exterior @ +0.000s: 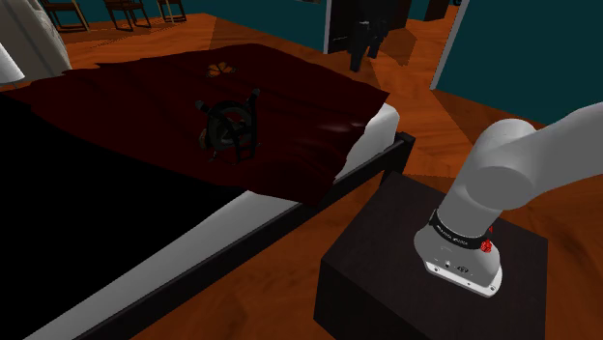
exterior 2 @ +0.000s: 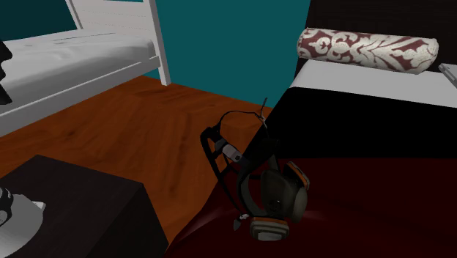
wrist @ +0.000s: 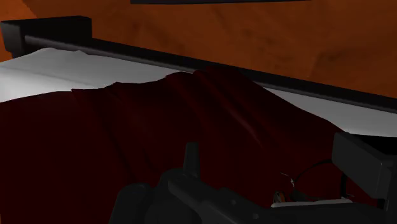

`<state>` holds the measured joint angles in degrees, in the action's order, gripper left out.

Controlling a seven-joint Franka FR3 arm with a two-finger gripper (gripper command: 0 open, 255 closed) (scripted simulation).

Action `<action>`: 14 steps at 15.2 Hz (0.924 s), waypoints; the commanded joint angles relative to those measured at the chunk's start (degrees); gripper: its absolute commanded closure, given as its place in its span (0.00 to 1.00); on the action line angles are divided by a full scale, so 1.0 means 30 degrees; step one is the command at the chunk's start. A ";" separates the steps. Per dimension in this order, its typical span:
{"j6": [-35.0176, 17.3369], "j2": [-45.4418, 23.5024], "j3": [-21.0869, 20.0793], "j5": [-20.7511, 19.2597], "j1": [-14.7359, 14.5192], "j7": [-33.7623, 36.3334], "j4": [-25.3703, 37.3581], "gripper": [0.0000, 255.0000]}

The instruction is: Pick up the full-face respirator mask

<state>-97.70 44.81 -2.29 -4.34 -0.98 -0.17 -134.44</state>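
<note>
Shoulder view: the respirator mask (exterior: 229,126) lies on the red blanket (exterior: 300,106) toward the bed's (exterior: 379,130) foot. The gripper (exterior: 359,58) hangs well apart, and I cannot tell its grip.

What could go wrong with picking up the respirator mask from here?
1. The mask has loose straps arching up off its body; a grasp might catch only a strap, leaving the mask dangling.
2. It sits on a wrinkled dark red blanket; a low approach could pinch the fabric along with it.
</note>
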 commanded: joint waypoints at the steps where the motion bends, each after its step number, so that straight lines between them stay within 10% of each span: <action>1: 0.0000 0.0000 0.0000 0.0000 0.0000 0.0000 0.0000 0.00; 14: -0.3221 -0.9839 0.0187 0.0185 -0.1799 -0.4727 0.5711 0.00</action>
<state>-107.13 17.43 -1.61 -3.89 -5.96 -13.21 -118.96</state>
